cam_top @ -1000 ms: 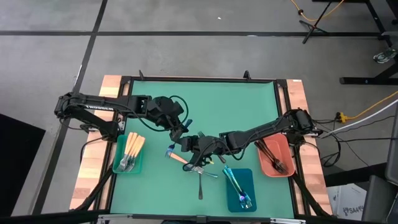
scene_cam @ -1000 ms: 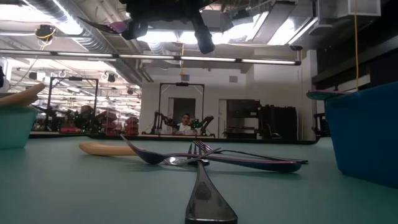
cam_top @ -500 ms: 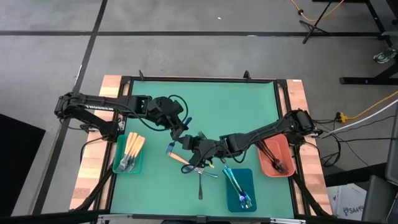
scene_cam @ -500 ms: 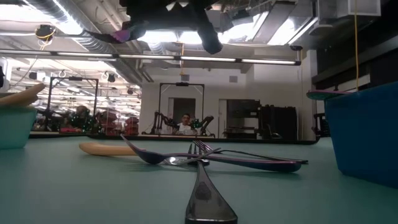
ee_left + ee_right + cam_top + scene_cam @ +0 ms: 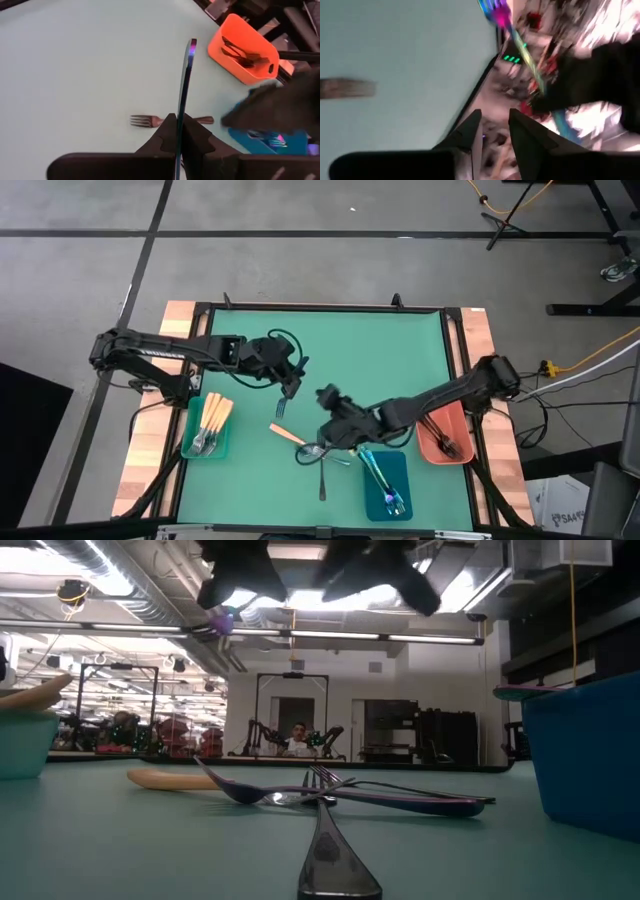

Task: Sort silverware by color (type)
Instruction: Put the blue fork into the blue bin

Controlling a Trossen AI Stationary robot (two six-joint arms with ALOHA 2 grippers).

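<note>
One iridescent fork [image 5: 183, 95] has passed to the left end effector [image 5: 287, 388], clamped, upper-centre frame. Right end effector [image 5: 330, 399] has withdrawn empty, fingers parted. Four utensils [image 5: 318, 452] remain on the tabletop [image 5: 400, 350].

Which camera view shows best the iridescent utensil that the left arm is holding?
The left wrist view: the iridescent utensil runs up from the left tool, clamped between its fingers. The high view shows only a small piece under the tool. The right wrist view shows it blurred. The low view shows almost nothing of it.
</note>
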